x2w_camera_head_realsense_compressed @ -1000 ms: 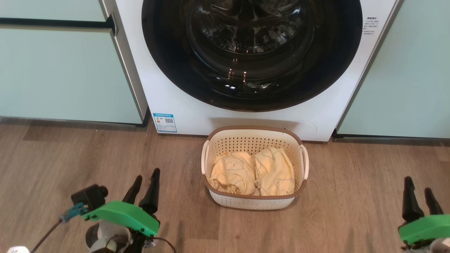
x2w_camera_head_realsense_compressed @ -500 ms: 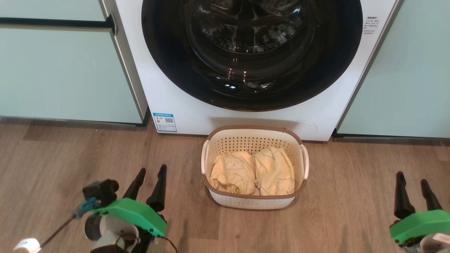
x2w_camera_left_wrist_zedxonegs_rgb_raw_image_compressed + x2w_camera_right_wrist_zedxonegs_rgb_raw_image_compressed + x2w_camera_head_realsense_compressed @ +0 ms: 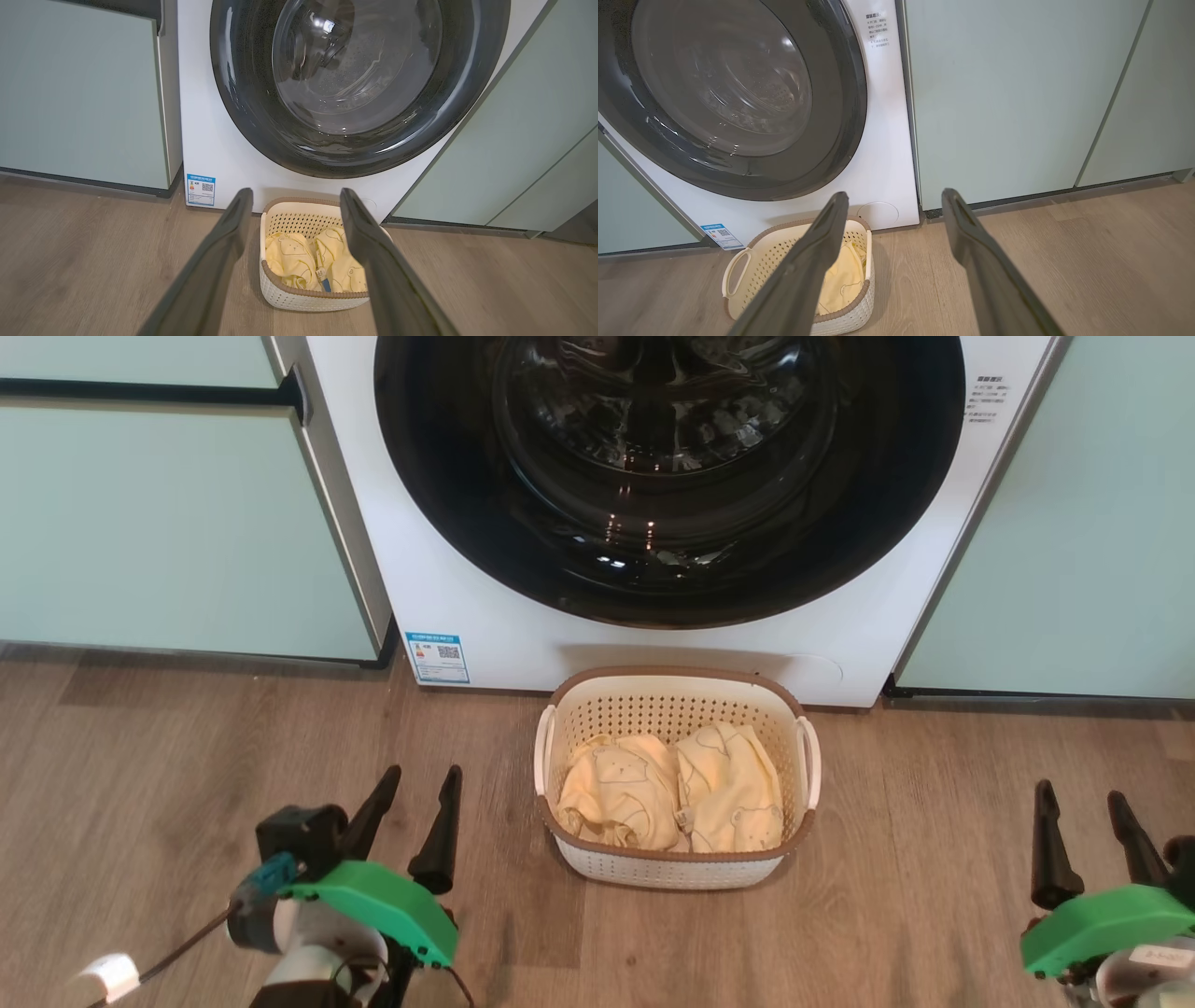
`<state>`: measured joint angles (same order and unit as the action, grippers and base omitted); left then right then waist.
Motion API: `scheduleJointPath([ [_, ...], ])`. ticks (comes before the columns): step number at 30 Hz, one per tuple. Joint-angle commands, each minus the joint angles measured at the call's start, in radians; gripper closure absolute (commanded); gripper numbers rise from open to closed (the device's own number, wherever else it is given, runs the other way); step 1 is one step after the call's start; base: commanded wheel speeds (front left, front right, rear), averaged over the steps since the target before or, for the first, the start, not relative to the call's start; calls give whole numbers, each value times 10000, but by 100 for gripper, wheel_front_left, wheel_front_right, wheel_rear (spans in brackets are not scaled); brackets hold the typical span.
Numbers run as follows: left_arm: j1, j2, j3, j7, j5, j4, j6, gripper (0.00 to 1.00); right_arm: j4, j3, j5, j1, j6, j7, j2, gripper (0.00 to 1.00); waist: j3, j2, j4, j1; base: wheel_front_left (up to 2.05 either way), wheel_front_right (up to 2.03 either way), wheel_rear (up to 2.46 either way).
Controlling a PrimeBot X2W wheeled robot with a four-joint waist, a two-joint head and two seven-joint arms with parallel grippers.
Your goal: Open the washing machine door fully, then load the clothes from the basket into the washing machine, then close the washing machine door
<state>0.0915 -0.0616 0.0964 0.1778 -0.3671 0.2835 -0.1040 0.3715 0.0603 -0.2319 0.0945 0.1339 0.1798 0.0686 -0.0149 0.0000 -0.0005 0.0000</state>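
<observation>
My left pincer (image 3: 423, 773) hangs above the wooden floor (image 3: 140, 784) with its two dark fingers spread apart and nothing between them. My right pincer (image 3: 1078, 791) is spread the same way and just as empty.

The basket (image 3: 674, 673) stands on the floor between the two, at about 2 o'clock from the left pincer and about 10 o'clock from the right one. It is nearer the left and touches neither. The clothes (image 3: 672, 793) lie inside it, two pale yellow bundles side by side that span the basket from wall to wall.

Looking along my left fingers, the basket sits at 12 o'clock, framed in the gap between them. Looking along my right fingers, it lies off at 9 o'clock, partly hidden behind one finger.

At 12 o'clock from the basket stands the washing machine (image 3: 485, 616), with the basket's far rim just in front of its base. The washing machine door (image 3: 667, 429) sits closed against the white front, well apart from both pincers. A blue sticker (image 3: 437, 658) is at 7 o'clock of the door. Pale green cabinet panels (image 3: 168, 523) flank the machine at 9 and 3 o'clock.
</observation>
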Motion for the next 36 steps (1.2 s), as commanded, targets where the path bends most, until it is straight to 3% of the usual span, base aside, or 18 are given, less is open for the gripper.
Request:
scheduleJointPath([
  [1,677,-201,-262,213,448,-249,-38,0,-284,-173,432,634,-27,193,262,0,-5,0,3,0,0,0,0],
  [23,1024,-230,-47,831,3086,87,6,0,-296,-46,3005,835,-32,812,313,0,-12,0,-47,0,0,0,0],
  [36,1071,-193,-172,839,3051,143,16,0,-389,119,2945,807,-32,820,223,0,-89,0,-74,0,0,0,0],
])
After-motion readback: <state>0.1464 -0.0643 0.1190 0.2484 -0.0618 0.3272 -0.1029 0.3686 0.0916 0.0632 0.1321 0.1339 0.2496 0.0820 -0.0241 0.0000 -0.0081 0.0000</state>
